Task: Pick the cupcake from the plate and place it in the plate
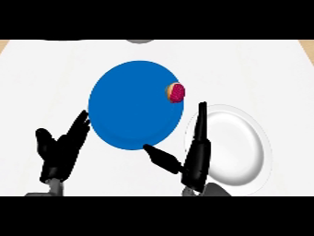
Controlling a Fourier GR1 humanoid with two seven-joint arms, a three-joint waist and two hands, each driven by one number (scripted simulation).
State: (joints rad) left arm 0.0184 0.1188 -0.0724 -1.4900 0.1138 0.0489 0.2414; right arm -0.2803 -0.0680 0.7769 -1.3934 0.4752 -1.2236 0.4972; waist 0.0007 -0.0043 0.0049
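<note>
Right hand [196, 154], fingers straight and apart, hovers short of the cupcake [176, 92] on the blue plate [122, 110].

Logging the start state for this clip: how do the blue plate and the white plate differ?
The blue plate looks larger than the white plate. The blue plate carries the cupcake at its right rim; the white plate shows none. Both are round and lie side by side on the counter.

Likely kitchen — counter [50, 60], blue plate [129, 113]
</note>
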